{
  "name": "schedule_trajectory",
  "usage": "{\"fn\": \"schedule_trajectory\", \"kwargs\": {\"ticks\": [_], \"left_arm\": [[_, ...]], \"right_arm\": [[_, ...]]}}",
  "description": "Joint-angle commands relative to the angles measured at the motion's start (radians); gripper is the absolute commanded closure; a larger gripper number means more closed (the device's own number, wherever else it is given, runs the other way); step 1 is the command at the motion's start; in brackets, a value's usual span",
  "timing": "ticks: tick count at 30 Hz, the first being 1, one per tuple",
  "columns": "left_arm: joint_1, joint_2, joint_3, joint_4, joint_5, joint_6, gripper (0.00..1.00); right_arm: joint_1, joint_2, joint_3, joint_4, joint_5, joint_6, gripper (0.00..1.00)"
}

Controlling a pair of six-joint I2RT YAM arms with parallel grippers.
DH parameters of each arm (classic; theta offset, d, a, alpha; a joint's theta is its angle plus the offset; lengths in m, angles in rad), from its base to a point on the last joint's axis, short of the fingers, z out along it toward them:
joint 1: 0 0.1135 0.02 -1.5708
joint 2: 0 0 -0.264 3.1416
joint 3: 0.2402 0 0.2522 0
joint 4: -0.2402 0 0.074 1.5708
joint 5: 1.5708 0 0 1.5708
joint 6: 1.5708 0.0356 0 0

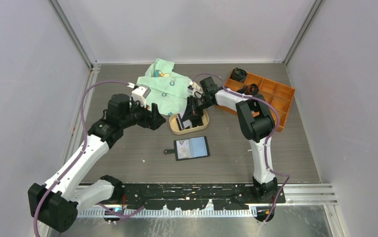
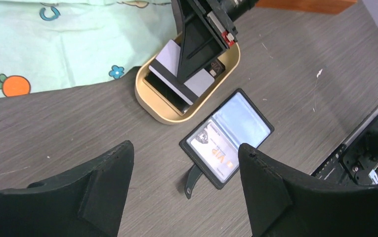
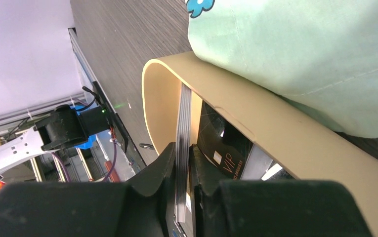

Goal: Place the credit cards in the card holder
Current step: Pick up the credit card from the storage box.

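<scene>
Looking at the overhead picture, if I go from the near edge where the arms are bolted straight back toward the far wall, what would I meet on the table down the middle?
open black folding card holder → tan oval tray → mint-green patterned cloth

"VIP" is printed in light orange letters on the whitish credit card [image 2: 211, 150] seated in a pocket of the open card holder [image 2: 248, 123], which lies just beside the tan oval tray [image 2: 149, 104] on the side toward the arm bases; the finer print on that card is too small to read. "VIP" also appears in pale letters on the black credit card [image 3: 226, 148] inside the tray, above an illegible line of small characters. A blue mark resembling the letter "C" stands on the green cloth [image 2: 53, 49] behind the tray.
</scene>
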Motion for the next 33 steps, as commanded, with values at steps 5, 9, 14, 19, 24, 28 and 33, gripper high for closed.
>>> {"fn": "schedule_trajectory", "kwargs": {"ticks": [5,9,14,19,24,28,33], "left_arm": [[0.001,-0.005,0.012,0.055,0.071,0.034,0.23],[0.001,-0.004,0.011,0.058,0.078,0.032,0.23],[0.001,-0.003,0.011,0.057,0.083,0.034,0.23],[0.002,0.0,0.011,0.059,0.093,0.032,0.23],[0.001,-0.002,0.01,0.059,0.096,0.032,0.23],[0.002,-0.004,0.008,0.06,0.097,0.032,0.23],[0.001,-0.004,0.008,0.06,0.098,0.031,0.23]], "right_arm": [[0.006,-0.034,0.034,0.013,-0.007,0.003,0.75],[0.006,-0.03,0.038,0.004,0.006,-0.002,0.74],[0.005,-0.033,0.043,-0.011,0.011,-0.01,0.74],[-0.006,-0.044,0.042,-0.03,0.028,-0.024,0.74],[-0.021,-0.051,0.037,-0.059,0.057,-0.045,0.74],[-0.031,-0.052,0.038,-0.074,0.068,-0.052,0.74],[-0.042,-0.052,0.037,-0.086,0.093,-0.057,0.81]]}}
